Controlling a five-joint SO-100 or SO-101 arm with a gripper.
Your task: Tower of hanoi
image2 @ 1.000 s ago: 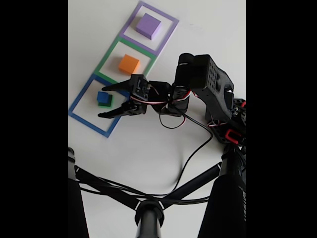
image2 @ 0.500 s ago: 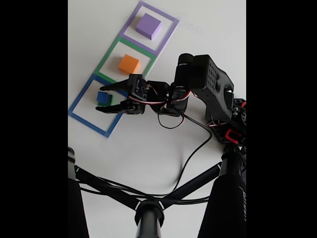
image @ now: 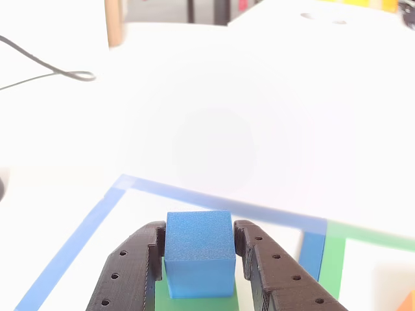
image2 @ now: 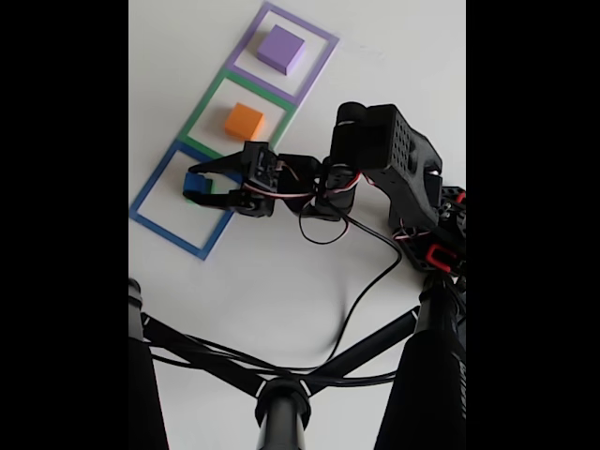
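Observation:
In the other view, the small blue cube (image: 199, 253) sits on a wider green block (image: 194, 297). My gripper (image: 199, 228) has one finger pressed against each side of the cube, so it is shut on it. The fixed view has the gripper (image2: 197, 184) reaching left from the arm, closed around the blue cube (image2: 192, 180) inside the blue tape square (image2: 169, 230). An orange block (image2: 244, 121) lies in the green tape square (image2: 203, 108). Farther back, a purple block (image2: 280, 49) lies in the purple tape square (image2: 246, 39).
The black arm body (image2: 389, 155) and its base stand at the right of the fixed view, and a cable (image2: 370, 281) trails down from them. Black stand legs (image2: 281, 394) cross the bottom. In the other view a thin cable loop (image: 71, 74) lies on the white table at far left.
The jaws stood wide apart on either side of the blue cube a second ago. They have since closed onto it. The arm has edged slightly left.

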